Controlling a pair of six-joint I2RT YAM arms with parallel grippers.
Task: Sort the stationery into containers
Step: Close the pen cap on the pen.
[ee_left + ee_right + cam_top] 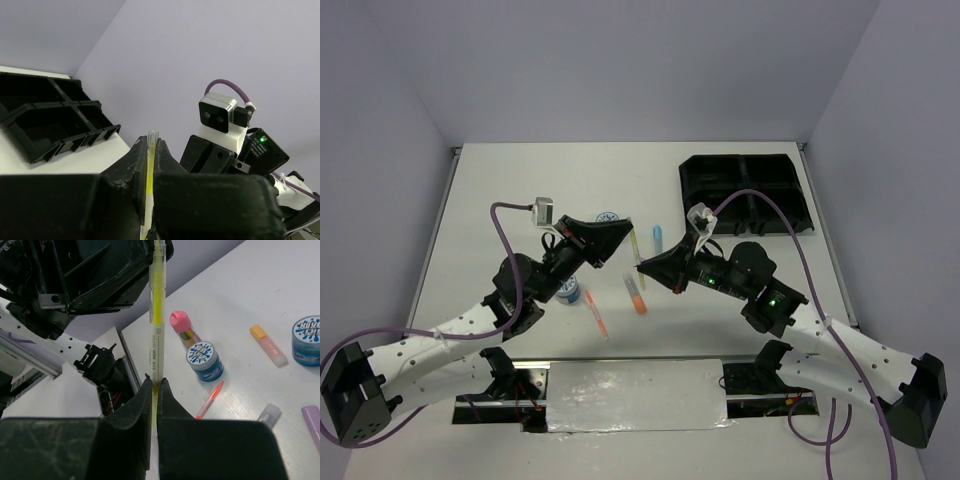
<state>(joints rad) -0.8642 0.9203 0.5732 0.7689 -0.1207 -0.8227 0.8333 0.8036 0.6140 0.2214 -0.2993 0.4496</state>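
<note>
Both grippers hold the same yellow highlighter above the table's middle. My left gripper is shut on its upper end, seen between the jaws in the left wrist view. My right gripper is shut on its lower end. On the table below lie an orange marker, a thin orange pen, a light blue pen, a purple pen, two blue tubs and a pink-capped bottle. The black four-compartment tray stands at the far right.
The right arm's wrist camera faces my left gripper closely. A marker's clear grey end lies near the purple pen. One tub sits under the left arm, the other behind it. Grey walls enclose the table.
</note>
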